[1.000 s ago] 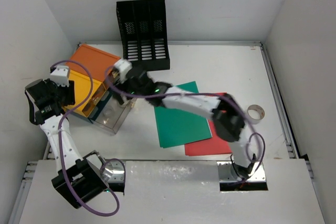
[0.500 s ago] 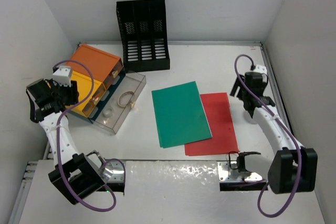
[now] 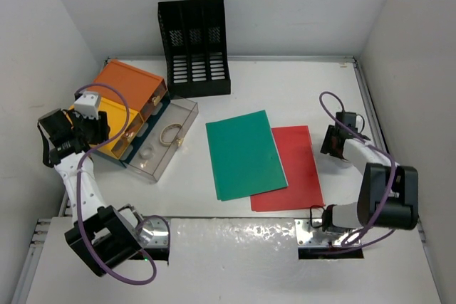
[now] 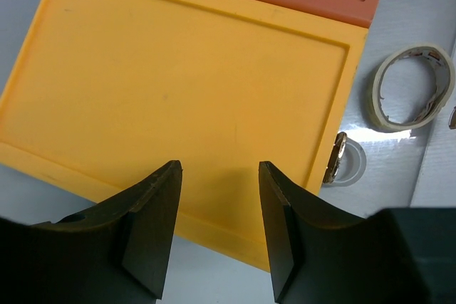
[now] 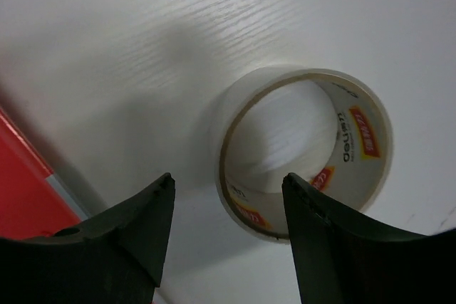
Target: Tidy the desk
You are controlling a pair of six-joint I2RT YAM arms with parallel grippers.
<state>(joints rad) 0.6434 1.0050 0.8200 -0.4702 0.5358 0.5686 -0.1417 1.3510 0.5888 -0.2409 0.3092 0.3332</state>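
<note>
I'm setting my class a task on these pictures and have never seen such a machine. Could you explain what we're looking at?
Two robot arms are bolted to a white desk. One picture looks down from above; the other two come from cameras on the wrists. On the desk sit a green folder, a red folder, a black file rack, an orange-and-yellow drawer box and a tape roll. The left claw hangs open over the drawer box, the right claw over the tape roll. Neither holds anything.
</note>
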